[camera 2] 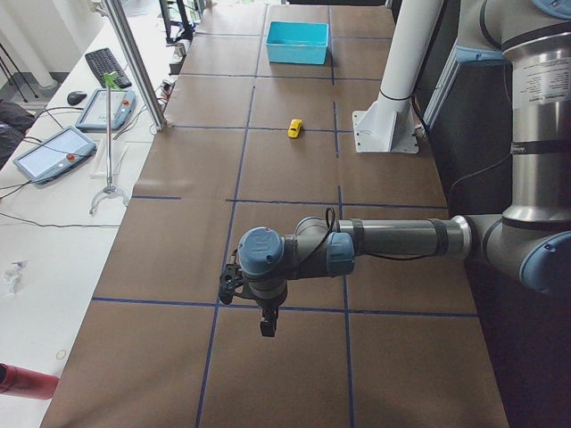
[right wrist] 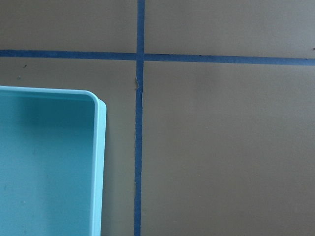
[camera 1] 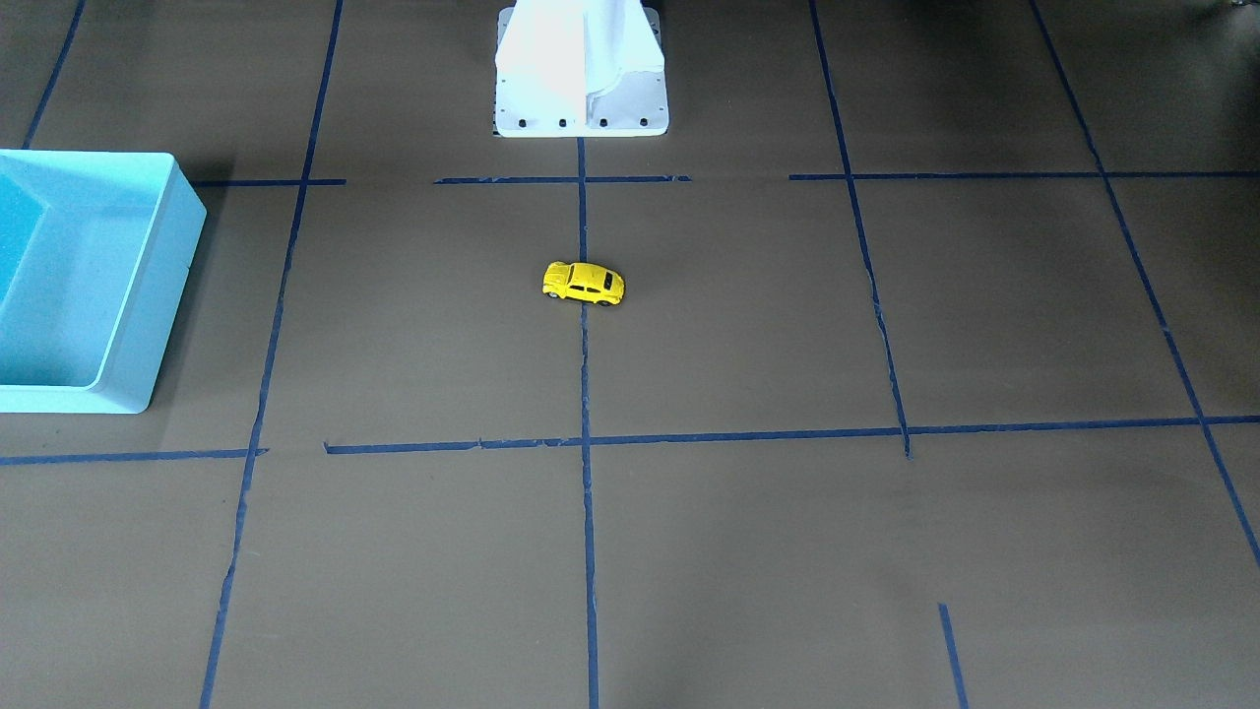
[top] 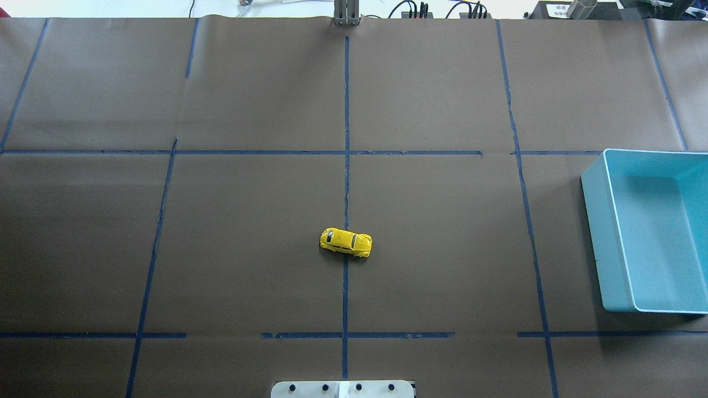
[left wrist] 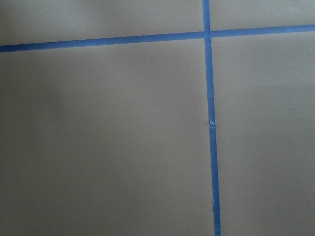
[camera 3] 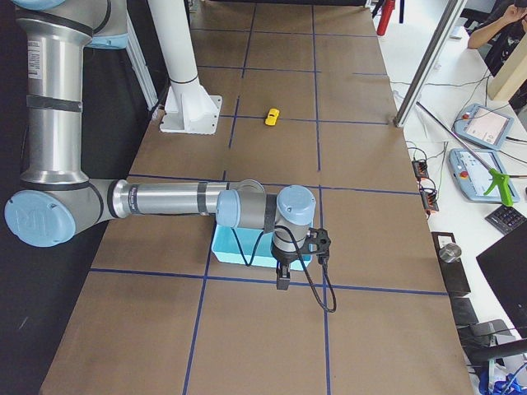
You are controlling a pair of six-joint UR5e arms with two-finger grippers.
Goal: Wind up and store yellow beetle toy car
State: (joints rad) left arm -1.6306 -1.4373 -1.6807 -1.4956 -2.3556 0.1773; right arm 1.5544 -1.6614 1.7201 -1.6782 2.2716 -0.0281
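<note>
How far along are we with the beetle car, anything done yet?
Nothing looks done. The yellow beetle toy car stands on its wheels on the table, across the centre tape line. Nothing is in hand: the left claw and right claw hang far from it at opposite ends, the right one by the teal bin. I cannot tell whether they are open. Left: grasp, wind up, store.

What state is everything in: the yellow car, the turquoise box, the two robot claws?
Yellow beetle-shaped toy car: on its wheels, across the blue tape line, untouched.
Turquoise rectangular plastic bin: upright, open-topped, nothing seen inside.
Left gripper: far from the car, open or shut unclear.
Right gripper: near the bin's corner, open or shut unclear.
</note>
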